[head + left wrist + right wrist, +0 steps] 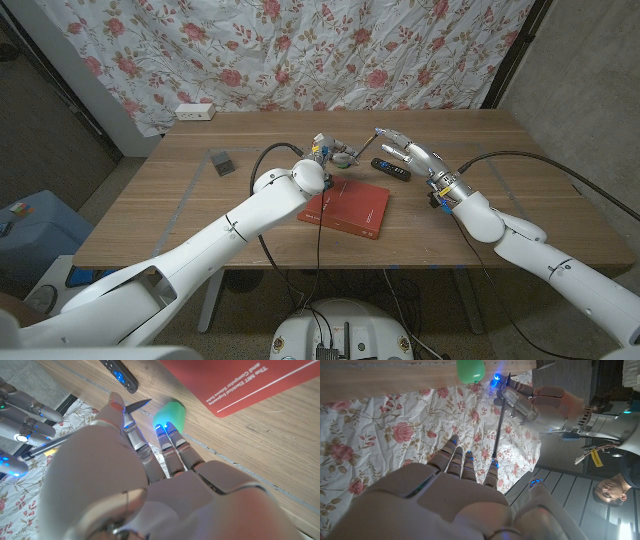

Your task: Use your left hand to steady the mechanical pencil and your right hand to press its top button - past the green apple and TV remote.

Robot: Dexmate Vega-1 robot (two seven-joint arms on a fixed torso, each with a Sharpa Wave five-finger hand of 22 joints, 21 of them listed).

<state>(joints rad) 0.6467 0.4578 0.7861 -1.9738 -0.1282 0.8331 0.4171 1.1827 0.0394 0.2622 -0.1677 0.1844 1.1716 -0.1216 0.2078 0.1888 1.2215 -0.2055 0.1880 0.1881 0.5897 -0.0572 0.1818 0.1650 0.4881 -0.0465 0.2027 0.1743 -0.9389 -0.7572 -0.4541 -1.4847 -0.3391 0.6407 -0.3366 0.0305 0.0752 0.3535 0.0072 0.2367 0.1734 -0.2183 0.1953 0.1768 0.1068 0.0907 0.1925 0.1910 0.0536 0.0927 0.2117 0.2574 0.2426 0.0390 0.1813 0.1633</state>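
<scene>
While the mechanical pencil (356, 150) is held above the middle of the wooden surface (150, 215) by the left hand (322, 152), whose fingers are closed around its lower part, the pressing step is judged to be in hand. The pencil is seen as a thin dark rod, tilted, its top end directed toward the right hand (398, 150). In the right wrist view the rod (497, 432) is shown running from the left hand (530, 402) to the fingertips (493, 465) of the right hand, which are extended and only slightly parted, with nothing grasped; contact with the button cannot be confirmed. The next move is judged to call for a short push along the pencil's axis, the left grip being kept firm. The green apple (341, 158) and the TV remote (390, 169) lie just beside the hands, next to a red book (346, 208).
</scene>
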